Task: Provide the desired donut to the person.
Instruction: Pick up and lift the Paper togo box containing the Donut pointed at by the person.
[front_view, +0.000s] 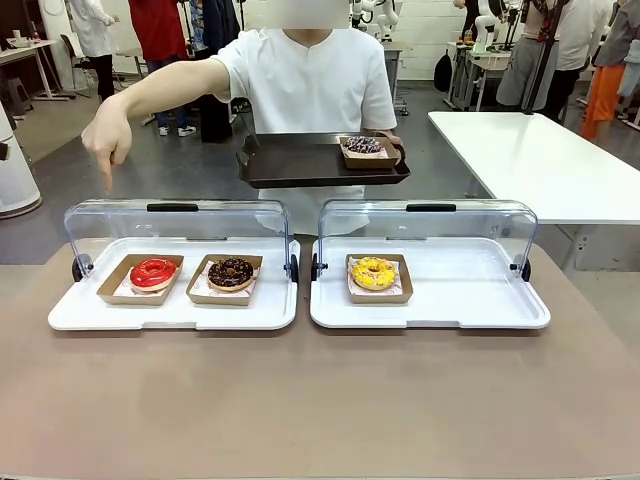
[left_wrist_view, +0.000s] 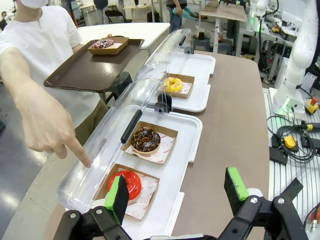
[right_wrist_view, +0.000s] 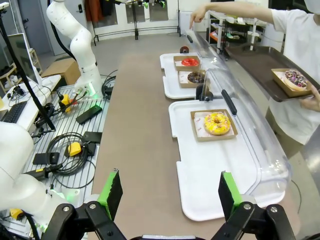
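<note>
The person (front_view: 310, 85) in a white shirt stands across the table and points a finger (front_view: 108, 180) down at the left display tray's lid, above the red donut (front_view: 153, 273). A chocolate donut (front_view: 231, 272) sits beside it, and a yellow donut (front_view: 373, 272) lies in the right tray. The person's other hand holds a brown tray (front_view: 300, 165) carrying a sprinkled donut (front_view: 363, 146) in a box. In the left wrist view my left gripper (left_wrist_view: 176, 192) is open short of the red donut (left_wrist_view: 129, 182). My right gripper (right_wrist_view: 170, 192) is open over the table, short of the yellow donut (right_wrist_view: 216, 123).
Two white display trays (front_view: 180, 310) (front_view: 440, 310) stand side by side with clear lids (front_view: 175, 225) raised at the back. Each donut rests in a cardboard box. The brown tabletop (front_view: 320, 400) lies bare in front. A white table (front_view: 540, 160) stands at the back right.
</note>
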